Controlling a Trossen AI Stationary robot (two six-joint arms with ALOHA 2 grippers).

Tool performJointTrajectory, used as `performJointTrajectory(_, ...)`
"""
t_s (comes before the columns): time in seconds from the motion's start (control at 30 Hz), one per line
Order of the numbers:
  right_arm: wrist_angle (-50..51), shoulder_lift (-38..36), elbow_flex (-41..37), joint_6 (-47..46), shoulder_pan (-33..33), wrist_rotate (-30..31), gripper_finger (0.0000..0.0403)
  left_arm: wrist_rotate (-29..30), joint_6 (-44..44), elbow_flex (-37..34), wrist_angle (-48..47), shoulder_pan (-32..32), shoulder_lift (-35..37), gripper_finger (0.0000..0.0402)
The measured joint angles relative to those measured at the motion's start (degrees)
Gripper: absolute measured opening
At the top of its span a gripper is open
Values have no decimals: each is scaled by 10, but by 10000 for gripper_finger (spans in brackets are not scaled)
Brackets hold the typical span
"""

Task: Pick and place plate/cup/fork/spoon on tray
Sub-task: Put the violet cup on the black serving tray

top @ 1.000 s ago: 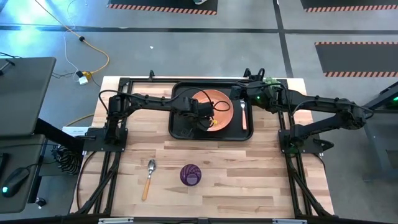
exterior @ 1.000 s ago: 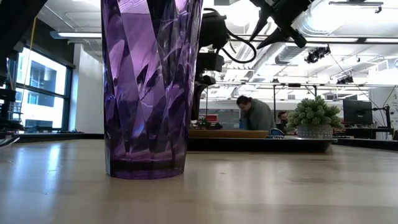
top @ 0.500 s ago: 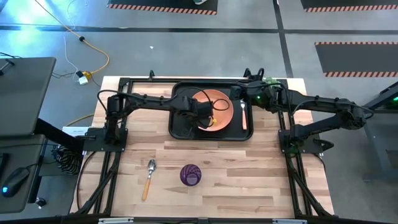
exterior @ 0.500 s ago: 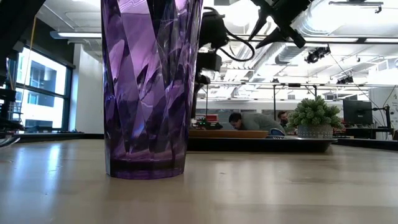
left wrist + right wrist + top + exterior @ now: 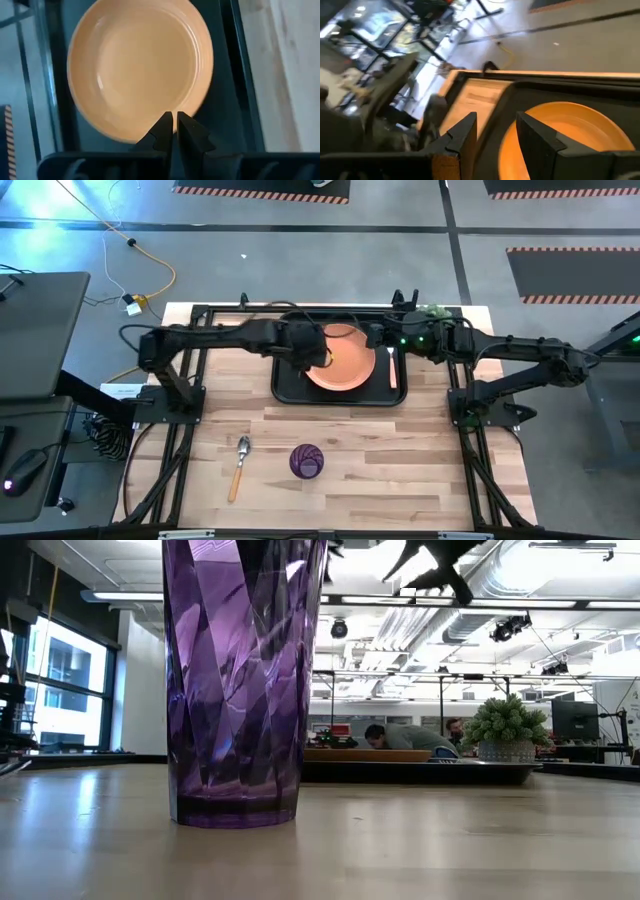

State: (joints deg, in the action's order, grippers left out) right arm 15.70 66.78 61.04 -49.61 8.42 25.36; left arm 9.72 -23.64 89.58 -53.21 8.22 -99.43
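The orange plate [image 5: 350,365] lies flat in the black tray [image 5: 285,387]; it also shows in the left wrist view [image 5: 140,65]. The fork [image 5: 392,368] lies in the tray to the plate's right. The spoon [image 5: 240,463] and the purple cup [image 5: 306,461] rest on the table near its front; the cup stands upright [image 5: 240,680]. My left gripper [image 5: 322,353] is shut and empty above the plate's left rim [image 5: 174,122]. My right gripper [image 5: 372,338] is open and empty above the tray's far right part [image 5: 495,132].
The tray sits at the table's far middle between the two arm bases. Bare wood lies between the tray and the cup and spoon. People show in the room beyond the table, and a potted plant stands on the table's far right part.
My left gripper has risen from the plate and drawn back a little toward the table's left. The plate, which lay under the gripper, still lies flat in the tray, its left part still below the gripper. My right gripper has shifted slightly toward the table's left, above the tray.
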Motion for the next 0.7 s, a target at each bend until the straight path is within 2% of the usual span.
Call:
performJointTrajectory(0.3, -104, 0, 0, 81, -47, -16, 129, -1, 132, 0, -53, -3, 101, 16)
performJointTrajectory(0.5, -184, 0, 0, 129, -68, -46, 129, -5, 206, 0, -145, -6, 156, 16)
performJointTrajectory(0.7, -300, 0, 0, 210, -85, -50, 129, -1, 288, -5, -199, -22, 200, 16)
